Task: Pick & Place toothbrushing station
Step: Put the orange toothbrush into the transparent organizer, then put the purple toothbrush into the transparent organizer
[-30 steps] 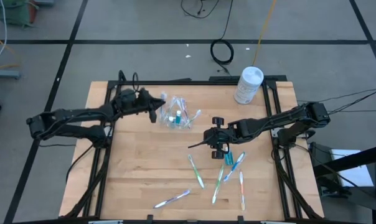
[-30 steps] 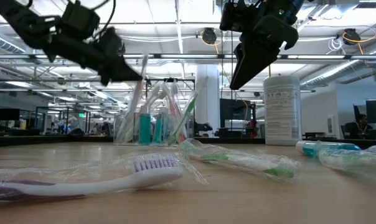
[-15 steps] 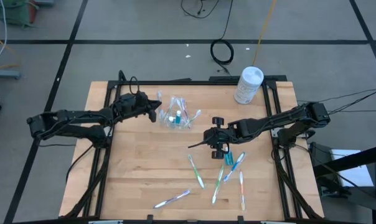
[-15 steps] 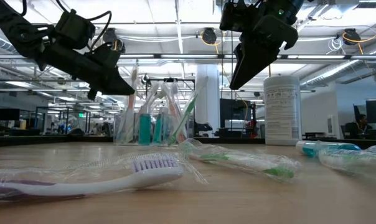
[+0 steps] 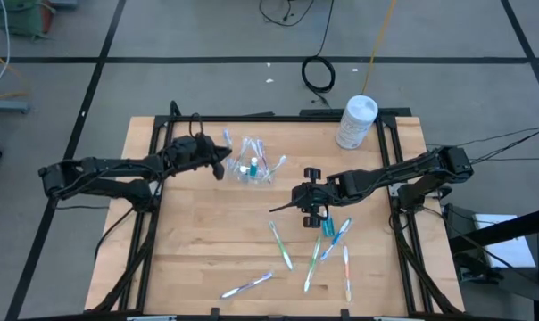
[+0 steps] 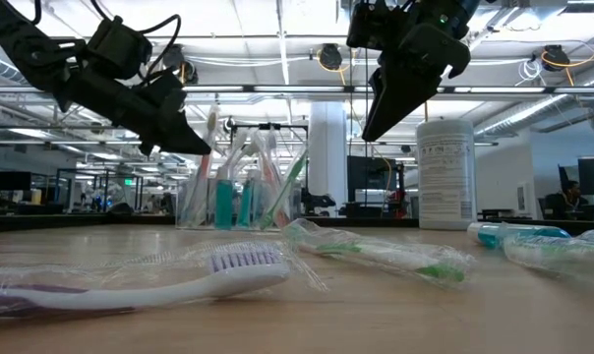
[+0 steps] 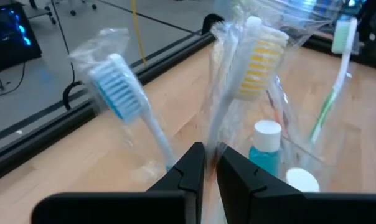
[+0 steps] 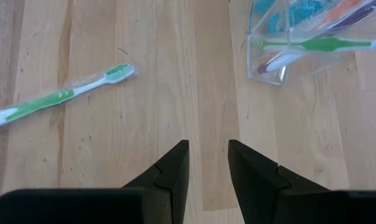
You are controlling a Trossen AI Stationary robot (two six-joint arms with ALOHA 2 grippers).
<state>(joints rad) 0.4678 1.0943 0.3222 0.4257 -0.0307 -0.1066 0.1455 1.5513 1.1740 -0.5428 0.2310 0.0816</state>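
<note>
A small clear plastic cup (image 5: 254, 169) stood toward the far edge of the wooden table (image 5: 207, 241), left of centre, crowded with wrapped toothbrushes and small blue-green bottles. The left gripper (image 5: 219, 164) sat just beside the cup's left side, its fingers (image 7: 191, 169) pinched on the wrapper of a toothbrush (image 7: 253, 59) standing in the cup. Nearer the middle, the right gripper (image 5: 310, 209) hovered above the bare wood with its fingers (image 8: 172, 165) parted and holding nothing. Between it and the near edge lay several loose wrapped toothbrushes, including a green one (image 5: 281, 244) and a purple one (image 6: 130, 285), plus a small blue-green bottle. A white canister (image 5: 356, 122) stood at the far right corner, well apart from the cup.
</note>
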